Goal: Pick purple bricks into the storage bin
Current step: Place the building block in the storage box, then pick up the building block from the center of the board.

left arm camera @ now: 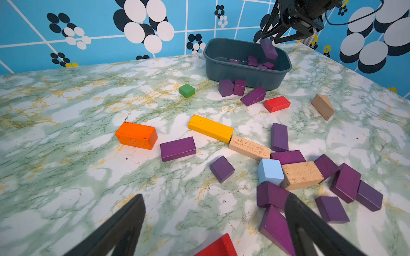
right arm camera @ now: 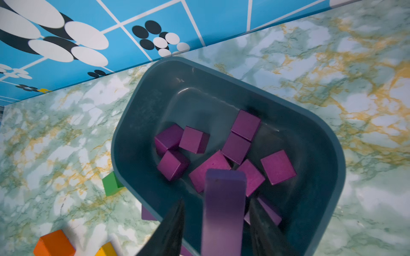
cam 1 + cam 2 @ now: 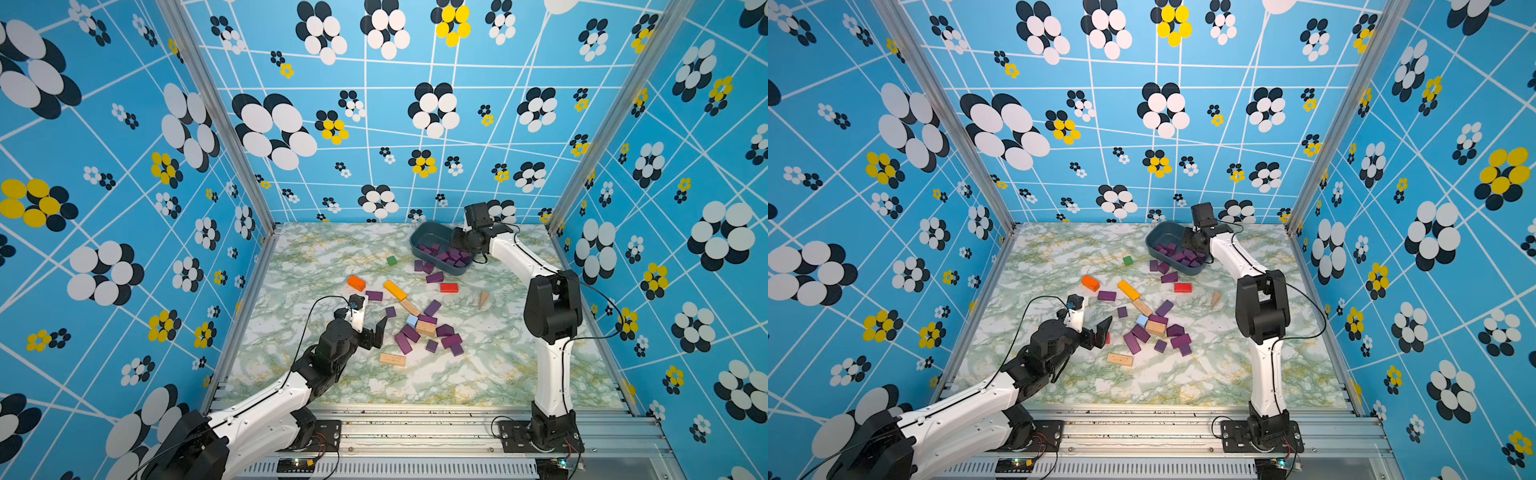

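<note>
Directly above the storage bin [image 2: 137, 124], the right gripper [image 2: 216, 202] is in the release step. Its jaws stand apart with a gap on either side of a purple bar [image 2: 224, 210], which shows blurred and tilted just under the fingertips and over the bin's inside, so I judge it is dropping free rather than held. Several purple bricks [image 2: 277, 166] already lie on the bin's floor. Three more [image 1: 233, 87] sit on the table [image 3: 332, 257] just outside the bin's near wall, and a larger scatter [image 3: 428, 332] lies well away from the bin, toward the arm bases. That scatter is mixed with a tan block [image 1: 301, 175] and a light-blue cube [image 1: 269, 171]. The right arm reaches out long from its base, elbow raised, wrist bent down over the bin's rim. The left gripper [image 1: 215, 197] hangs low beside the far scatter, spread wide and holding nothing, its forearm stretched low toward it. Much of the task remains. The next move calls for lifting the right gripper clear of the bin, then closing on one purple brick only, without catching the tan or light-blue neighbours that touch it.
</note>
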Controlling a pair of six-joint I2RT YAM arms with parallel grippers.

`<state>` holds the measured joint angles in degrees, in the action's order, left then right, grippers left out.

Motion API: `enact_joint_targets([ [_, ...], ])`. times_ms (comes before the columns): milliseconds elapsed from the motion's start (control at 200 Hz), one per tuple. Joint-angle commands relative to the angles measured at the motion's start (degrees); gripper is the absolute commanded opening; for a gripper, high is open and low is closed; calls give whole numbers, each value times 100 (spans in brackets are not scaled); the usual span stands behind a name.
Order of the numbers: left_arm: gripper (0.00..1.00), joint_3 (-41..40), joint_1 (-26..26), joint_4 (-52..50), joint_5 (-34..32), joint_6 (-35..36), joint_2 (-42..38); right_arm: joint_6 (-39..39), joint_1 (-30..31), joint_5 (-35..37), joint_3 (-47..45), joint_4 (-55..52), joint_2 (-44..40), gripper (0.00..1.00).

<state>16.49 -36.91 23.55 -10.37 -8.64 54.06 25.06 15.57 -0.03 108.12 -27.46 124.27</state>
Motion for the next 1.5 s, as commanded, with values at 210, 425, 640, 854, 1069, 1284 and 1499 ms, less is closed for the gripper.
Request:
enact_joint_targets([
  [210, 99, 157, 384, -421, 227, -397, 355, -579, 94, 423, -1006, 221, -1399, 69],
  [425, 99, 508, 589, -981, 194, -578, 607, -814, 170, 284, -2858, 390, -3315, 74],
  [640, 100, 960, 746, -1424, 369, -894, 1006, -739, 174, 94, -4816, 907, -5143, 82],
  [854, 100, 1418, 716, -1318, 1090, -905, 1697, -998, 174, 152, -6393, 1937, -6195, 93],
  [1069, 96, 2067, 536, -1502, 1254, -1235, 2737, -860, 173, -550, -7280, 2445, -6496, 97],
  [1284, 94, 2923, 296, -2087, 1368, -1386, 3667, -493, 171, -964, -8593, 3533, -7328, 99],
  [1499, 89, 3405, 223, -2542, 1043, -1487, 4167, -371, 172, -1800, -9458, 4966, -7988, 99],
])
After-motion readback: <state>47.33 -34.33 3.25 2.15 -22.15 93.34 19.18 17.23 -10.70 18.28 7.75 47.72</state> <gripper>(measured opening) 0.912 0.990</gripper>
